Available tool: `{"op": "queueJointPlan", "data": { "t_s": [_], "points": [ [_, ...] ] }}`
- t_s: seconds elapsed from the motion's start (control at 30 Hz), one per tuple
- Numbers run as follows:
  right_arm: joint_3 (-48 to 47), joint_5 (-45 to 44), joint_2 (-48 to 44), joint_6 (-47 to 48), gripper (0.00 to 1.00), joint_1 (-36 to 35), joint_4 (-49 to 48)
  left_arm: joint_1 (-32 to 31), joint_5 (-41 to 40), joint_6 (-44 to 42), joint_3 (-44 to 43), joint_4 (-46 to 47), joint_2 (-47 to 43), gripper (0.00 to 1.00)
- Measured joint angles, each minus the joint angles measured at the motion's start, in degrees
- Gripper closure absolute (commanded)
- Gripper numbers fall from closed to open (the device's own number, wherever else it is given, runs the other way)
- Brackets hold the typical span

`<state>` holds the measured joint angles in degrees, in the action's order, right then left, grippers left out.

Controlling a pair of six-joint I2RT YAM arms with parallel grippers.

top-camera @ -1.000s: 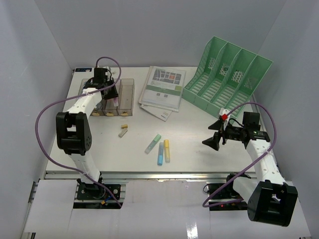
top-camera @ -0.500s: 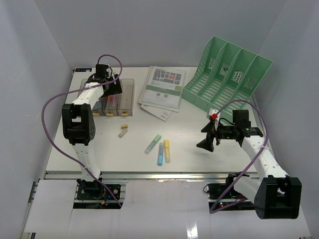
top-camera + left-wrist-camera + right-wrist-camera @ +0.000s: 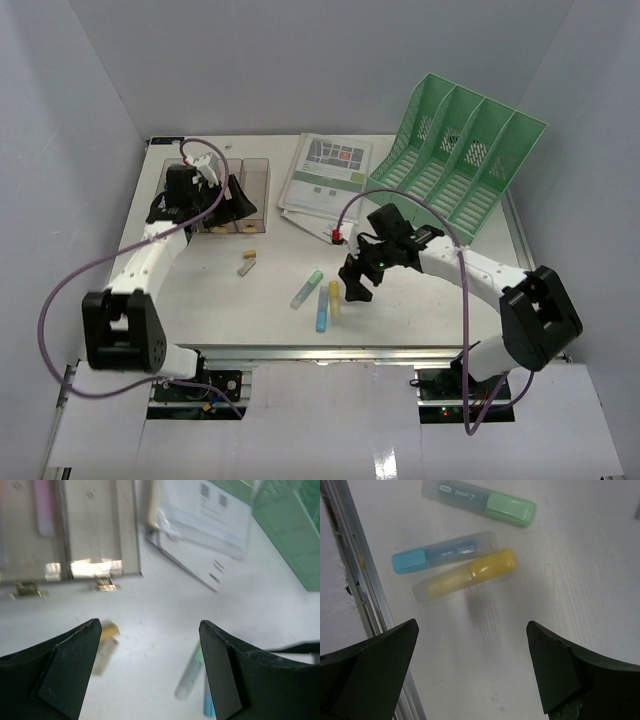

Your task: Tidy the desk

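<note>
The white desk (image 3: 200, 290) carries three highlighters side by side near its front: green (image 3: 307, 288), blue (image 3: 322, 308) and yellow (image 3: 335, 300). My right gripper (image 3: 355, 285) hovers open just right of them; its wrist view shows the yellow (image 3: 465, 575), blue (image 3: 445, 555) and green (image 3: 480, 502) highlighters beyond the empty gap (image 3: 472, 625). My left gripper (image 3: 232, 195) hangs open and empty in front of the smoky tray (image 3: 250, 185). A short yellow-capped marker (image 3: 106, 647) lies below its left finger.
A pink highlighter (image 3: 42, 505) lies in the tray (image 3: 90, 530). Stacked booklets (image 3: 325, 180) sit at the back middle, and a green file rack (image 3: 455, 150) stands at the back right. The metal rail (image 3: 350, 580) runs along the front edge close to the highlighters.
The left gripper opened over the tray and drew back toward the front. The right arm swung left across the desk to the highlighters, staying open.
</note>
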<state>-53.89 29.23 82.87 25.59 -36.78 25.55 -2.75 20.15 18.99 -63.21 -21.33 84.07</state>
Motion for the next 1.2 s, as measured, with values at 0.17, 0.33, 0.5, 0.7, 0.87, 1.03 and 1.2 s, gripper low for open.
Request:
{"op": "queueJointPlan", "data": {
  "t_s": [0.17,0.33,0.5,0.7,0.87,1.03,1.2],
  "points": [
    [-1.5,-7.2,6.0,-9.2,0.05,-9.3,-1.8,-0.5,6.9,4.2,18.9,2.9,-24.7,0.02],
    [-1.6,-13.0,10.0,-17.5,0.04,-13.7,-2.5,-1.2,11.0,9.9,31.7,1.0,-46.2,0.02],
    [-2.2,-16.4,12.2,-21.3,0.07,-15.5,-3.2,-2.2,12.3,14.0,32.5,-1.2,-55.2,0.02],
    [-5.9,-21.0,16.1,-23.3,0.19,-16.2,-3.7,-2.3,12.5,16.1,32.4,-4.2,-56.6,0.02],
    [-6.9,-25.3,17.4,-23.8,0.41,-16.2,-4.9,-2.3,13.4,17.2,32.4,-5.4,-58.0,0.02],
    [-6.7,-30.0,17.7,-23.6,0.54,-15.8,-5.9,-2.3,15.0,19.2,33.6,-4.4,-56.7,0.02],
    [-6.3,-32.1,17.7,-23.2,0.74,-14.2,-6.9,-2.3,16.9,22.5,37.0,-1.9,-55.9,0.02]
  ]
}}
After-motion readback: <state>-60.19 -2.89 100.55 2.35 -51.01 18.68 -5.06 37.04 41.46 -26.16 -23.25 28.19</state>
